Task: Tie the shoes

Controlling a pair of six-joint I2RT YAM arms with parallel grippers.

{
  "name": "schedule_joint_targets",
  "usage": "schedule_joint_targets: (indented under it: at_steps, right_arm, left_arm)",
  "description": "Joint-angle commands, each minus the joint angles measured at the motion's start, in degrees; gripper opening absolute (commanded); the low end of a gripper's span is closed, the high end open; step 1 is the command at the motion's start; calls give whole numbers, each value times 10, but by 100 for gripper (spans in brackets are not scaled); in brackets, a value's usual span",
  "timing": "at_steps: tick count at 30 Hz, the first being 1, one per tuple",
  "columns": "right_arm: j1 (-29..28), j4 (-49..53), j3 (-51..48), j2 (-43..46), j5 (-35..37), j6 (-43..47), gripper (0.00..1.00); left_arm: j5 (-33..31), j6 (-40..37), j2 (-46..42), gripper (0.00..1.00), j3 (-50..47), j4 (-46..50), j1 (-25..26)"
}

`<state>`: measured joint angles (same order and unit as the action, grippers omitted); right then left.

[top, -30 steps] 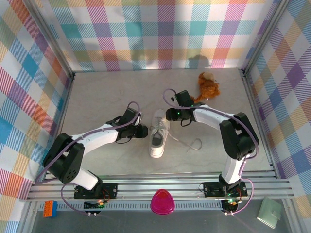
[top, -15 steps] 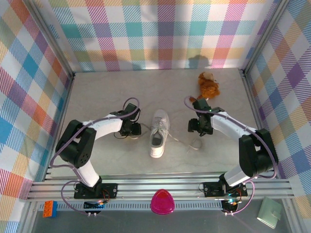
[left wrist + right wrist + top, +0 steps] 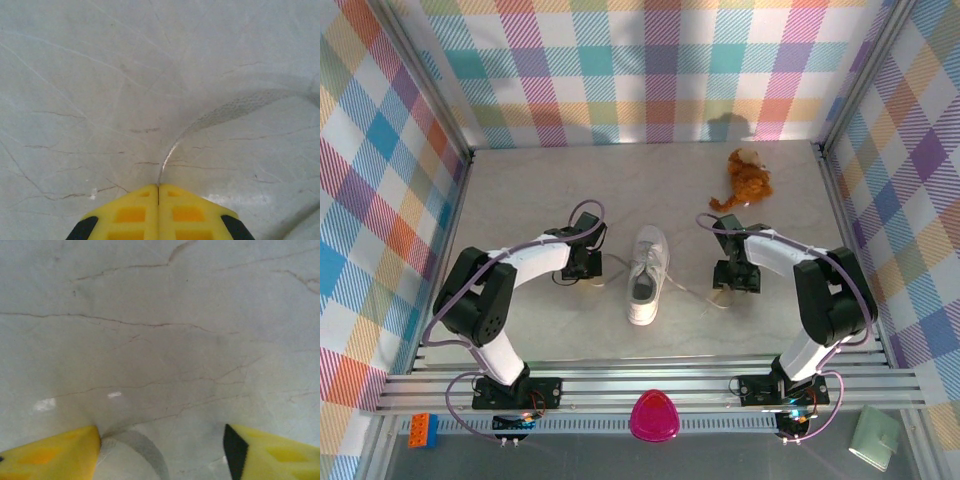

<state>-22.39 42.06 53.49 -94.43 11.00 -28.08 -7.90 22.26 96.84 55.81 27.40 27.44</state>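
The left gripper (image 3: 159,187) is pinched shut on the left lace (image 3: 225,110); the right gripper (image 3: 162,440) stands open, the right lace (image 3: 146,449) lying beside one finger. Best to centre it on that lace before closing, then draw both evenly away from the shoe (image 3: 646,272), mid-table between them.

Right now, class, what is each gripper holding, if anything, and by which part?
The left gripper, jaws shut, pinches a lace of the sneaker, well out from the shoe. The right gripper is open and holds nothing.

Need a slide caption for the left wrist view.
Left gripper shut on a white lace trailing over the table.
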Motion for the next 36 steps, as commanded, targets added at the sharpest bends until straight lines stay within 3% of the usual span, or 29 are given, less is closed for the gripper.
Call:
schedule_joint_targets:
  at_steps: [1,6,11,18,28,29,32,36]
  right_arm:
    - [3,-2,0,-12,-23,-3,57]
    - [2,-28,-19,11,-26,1,24]
    - [2,-64,-44,69,-20,13,0]
    - [2,-95,-66,192,7,18,0]
    - [1,-125,-93,305,-6,40,0]
    - [2,-127,-96,312,-6,42,0]
    - [2,-122,-93,321,-2,53,0]
    - [-2,-111,-60,303,2,81,0]
  left_arm:
    - [2,-41,-47,0,38,35,-4]
    - [35,-77,-63,0,137,69,-2]
    - [77,-89,-43,0,242,71,21]
    - [141,-81,36,0,379,52,82]
    - [199,-52,183,0,457,-4,147]
    - [204,-52,197,6,466,-4,147]
    - [192,-57,215,37,489,4,146]
    - [188,-62,198,48,492,0,127]
